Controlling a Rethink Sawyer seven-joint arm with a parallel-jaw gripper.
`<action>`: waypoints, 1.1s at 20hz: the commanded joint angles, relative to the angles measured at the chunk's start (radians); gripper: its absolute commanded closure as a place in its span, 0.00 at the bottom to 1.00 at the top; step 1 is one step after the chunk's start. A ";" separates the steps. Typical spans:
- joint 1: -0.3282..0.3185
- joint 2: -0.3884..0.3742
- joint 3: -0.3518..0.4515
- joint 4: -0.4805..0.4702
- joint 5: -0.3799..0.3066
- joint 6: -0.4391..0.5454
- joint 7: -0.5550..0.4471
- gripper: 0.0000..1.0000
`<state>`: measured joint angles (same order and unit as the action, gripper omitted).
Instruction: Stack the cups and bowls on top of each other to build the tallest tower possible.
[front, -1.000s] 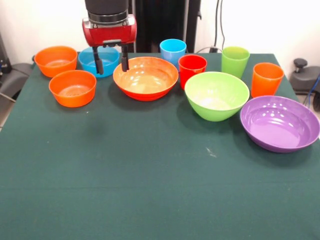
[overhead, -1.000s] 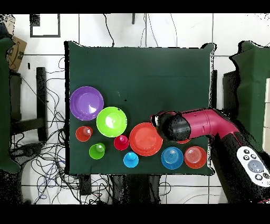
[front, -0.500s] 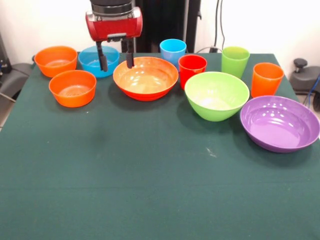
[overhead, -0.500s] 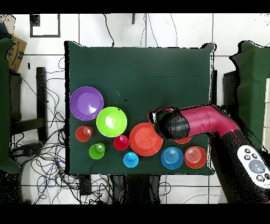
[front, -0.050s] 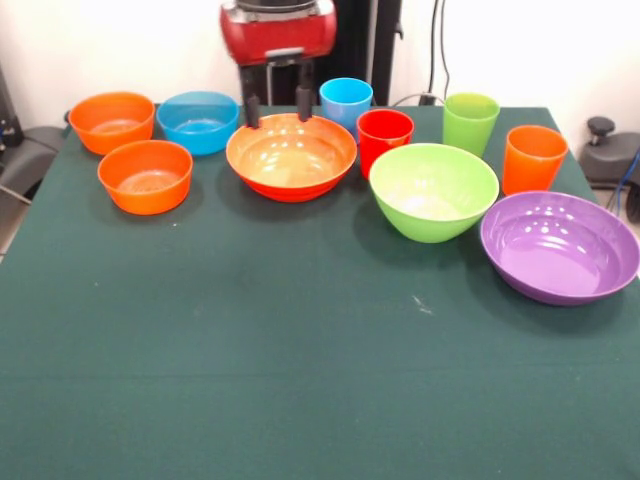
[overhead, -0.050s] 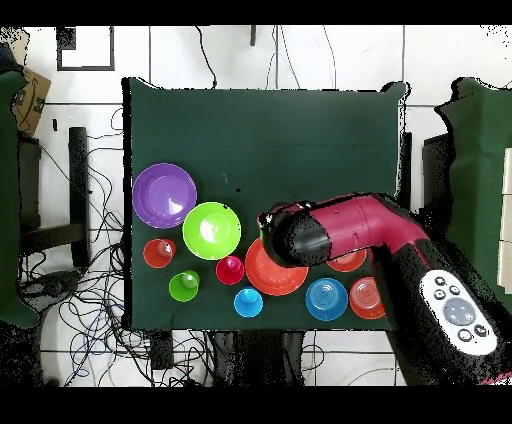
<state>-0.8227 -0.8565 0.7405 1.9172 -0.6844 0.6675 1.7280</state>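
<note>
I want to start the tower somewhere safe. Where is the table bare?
Bare: the green cloth on the camera's side of the large purple plastic bowl and the nearer small orange plastic bowl. Crowded: the far row, under the gripper.

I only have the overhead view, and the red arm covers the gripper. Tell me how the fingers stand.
Observer: In the front view the gripper is open, its two black fingers apart with nothing between them.
Operator: Say where they hang.
Observer: High above the near rim of the large glossy orange-red plastic bowl; they do not touch it.
Operator: Report on the small orange plastic bowl that the arm half hides.
Observer: That bowl stands alone and empty, with nothing stacked on it.
</note>
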 joint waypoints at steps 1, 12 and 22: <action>0.121 0.006 -0.036 0.083 -0.041 -0.015 0.033 0.00; 0.182 0.033 -0.105 0.047 -0.084 -0.073 0.069 0.00; 0.199 0.056 -0.133 0.017 -0.080 -0.123 0.061 0.00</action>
<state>-0.6593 -0.8560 0.6750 1.9431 -0.6925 0.6181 1.7280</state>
